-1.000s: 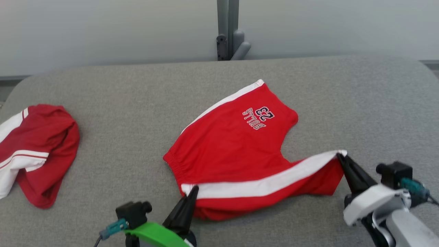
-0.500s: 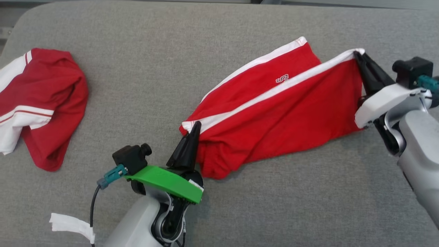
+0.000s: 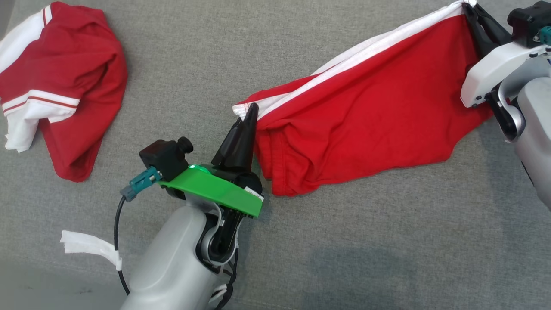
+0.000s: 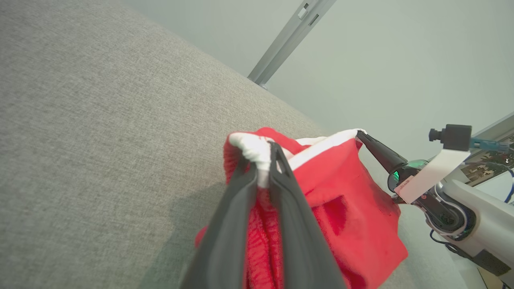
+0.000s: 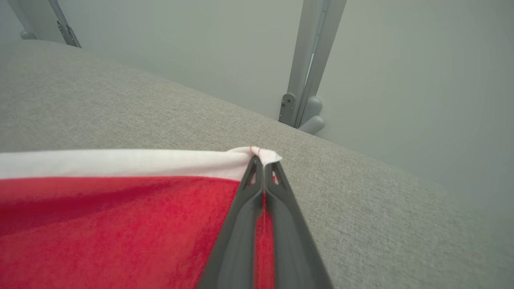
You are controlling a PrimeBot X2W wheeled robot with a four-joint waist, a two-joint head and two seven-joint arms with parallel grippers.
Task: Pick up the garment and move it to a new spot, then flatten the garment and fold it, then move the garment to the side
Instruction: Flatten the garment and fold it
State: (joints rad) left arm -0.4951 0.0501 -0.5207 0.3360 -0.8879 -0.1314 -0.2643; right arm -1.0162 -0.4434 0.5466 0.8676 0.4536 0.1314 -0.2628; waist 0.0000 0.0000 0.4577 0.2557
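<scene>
On the grey table (image 3: 344, 241), the red garment (image 3: 366, 112) was stretched between the left gripper (image 3: 251, 111) and right gripper (image 3: 468, 7), both clenched on its white-trimmed corners.

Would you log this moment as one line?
step: fold | left gripper: shut on shorts | right gripper: shut on shorts | other garment: aside

Between the jaws, the shorts (image 3: 366, 107) are soft matt red cloth with a white band. Under them the tabletop (image 3: 344, 241) is coarse grey woven fabric. The jaws look matt dark plastic.
</scene>
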